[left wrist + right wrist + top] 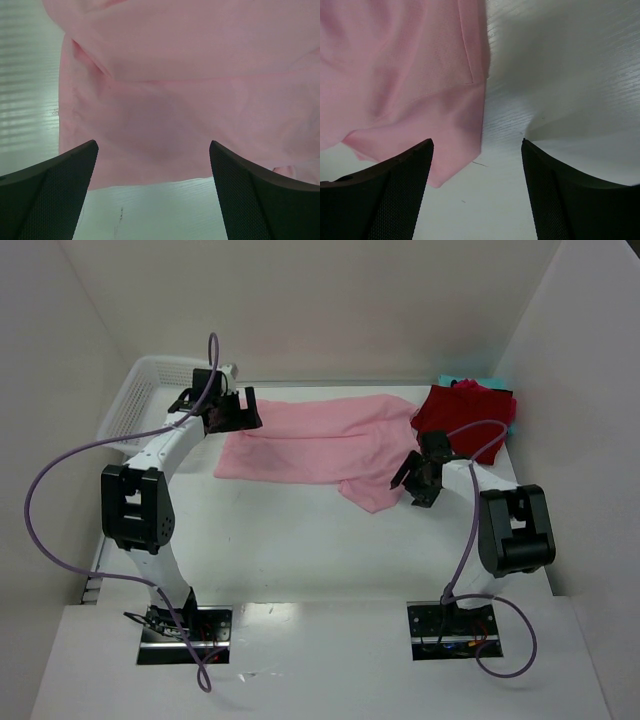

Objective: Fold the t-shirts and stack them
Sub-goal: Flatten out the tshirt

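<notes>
A light pink t-shirt (320,440) lies partly folded across the back middle of the table. A dark red folded t-shirt (465,410) sits at the back right on a teal one (452,380) that shows only at its edge. My left gripper (235,415) hovers over the pink shirt's left end. In the left wrist view it (154,150) is open above the shirt's hem (190,75), holding nothing. My right gripper (415,480) is by the shirt's lower right corner. In the right wrist view it (477,145) is open, with the pink corner (420,75) just ahead of its left finger (380,195).
A white mesh basket (140,390) stands at the back left, just behind my left arm. White walls close the table in at the back and on both sides. Bare white tabletop (300,540) lies between the pink shirt and the arm bases.
</notes>
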